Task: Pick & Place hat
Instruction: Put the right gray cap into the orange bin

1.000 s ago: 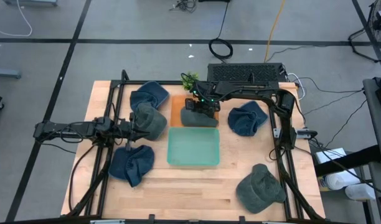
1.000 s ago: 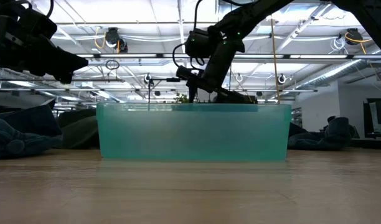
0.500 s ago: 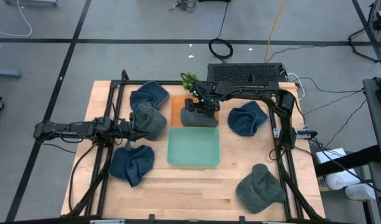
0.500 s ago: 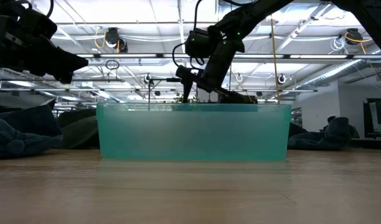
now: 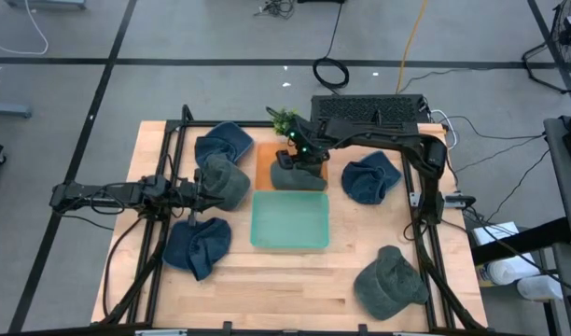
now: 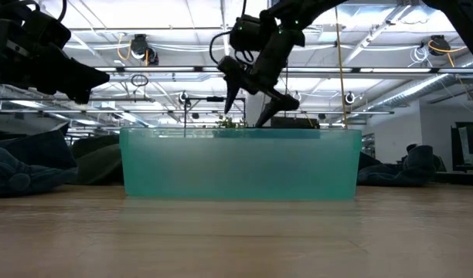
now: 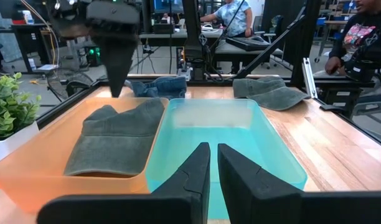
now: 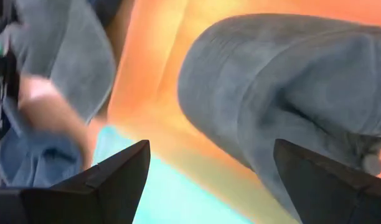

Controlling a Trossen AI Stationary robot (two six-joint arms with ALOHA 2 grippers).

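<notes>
The right gripper [image 6: 256,100] is being lifted clear of the orange tray [image 5: 265,159] since a second ago, its fingers now being held wide apart above the grey-green hat [image 5: 296,176], which is being left lying in that tray. The teal bin [image 5: 289,221] is sitting just beside the tray on the wooden surface [image 5: 285,280]. The left gripper [image 7: 211,168] is being held with its fingers nearly together, gripping nothing, at the surface's left side near another grey-green hat [image 5: 225,180].
</notes>
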